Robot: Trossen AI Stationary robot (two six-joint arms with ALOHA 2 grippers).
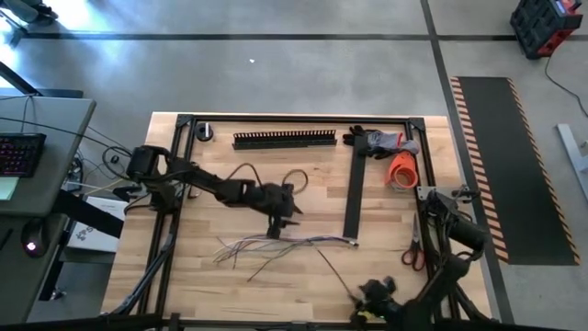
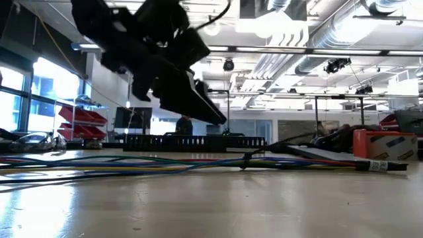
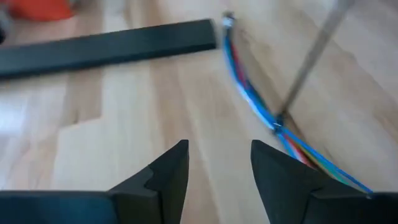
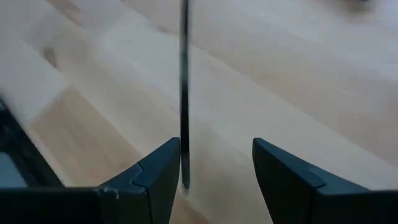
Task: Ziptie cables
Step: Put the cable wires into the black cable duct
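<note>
The table [image 1: 202, 276] carries the cables [image 1: 294, 244] at its centre. The left gripper [image 1: 276, 230] hangs at their 12 o'clock, jaws parted, empty. The right gripper [image 1: 372, 296] waits at 5 o'clock, parted, empty. Cables look light, limp; grasp mid-bundle, near the zip tie [image 3: 278, 124].

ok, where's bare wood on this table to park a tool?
Free: the near-left corner below the cables, and the strip between the cables and the slotted duct left of the left pincer. Crowded: the far-right corner with the orange tape roll and gloves, and the scissors at the right edge.
</note>
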